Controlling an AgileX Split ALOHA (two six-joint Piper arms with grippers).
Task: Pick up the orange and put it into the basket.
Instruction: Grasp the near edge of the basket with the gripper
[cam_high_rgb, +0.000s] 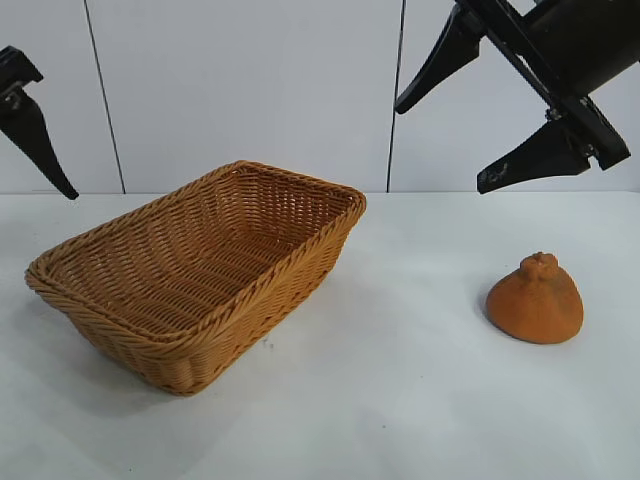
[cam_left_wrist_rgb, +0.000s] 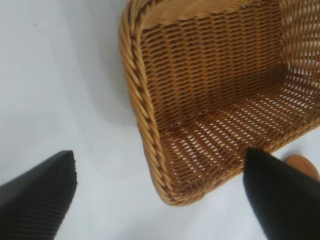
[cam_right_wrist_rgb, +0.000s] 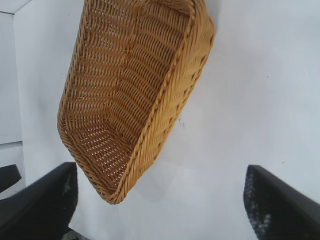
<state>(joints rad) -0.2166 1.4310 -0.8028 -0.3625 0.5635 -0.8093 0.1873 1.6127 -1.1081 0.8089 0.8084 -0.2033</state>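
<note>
- The orange (cam_high_rgb: 536, 301) sat on the white table (cam_high_rgb: 400, 380), well right of the basket (cam_high_rgb: 200, 270).
- Right gripper (cam_high_rgb: 445, 140) hung above the orange, fingers spread, nothing held.
- Left gripper (cam_left_wrist_rgb: 165, 200) hovered near the basket's corner, fingers spread, nothing held.

The exterior view faces the table (cam_high_rgb: 400, 400) level; both wrist views look down, sharing the basket (cam_high_rgb: 300, 260).

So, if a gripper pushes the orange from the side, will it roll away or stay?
The orange sits on its wide, flat base on the table, so it would probably slide or tip rather than roll at once. Once tipped, its rounded sides may let it roll in a curve. Its rough matte skin likely gives good grip.
</note>
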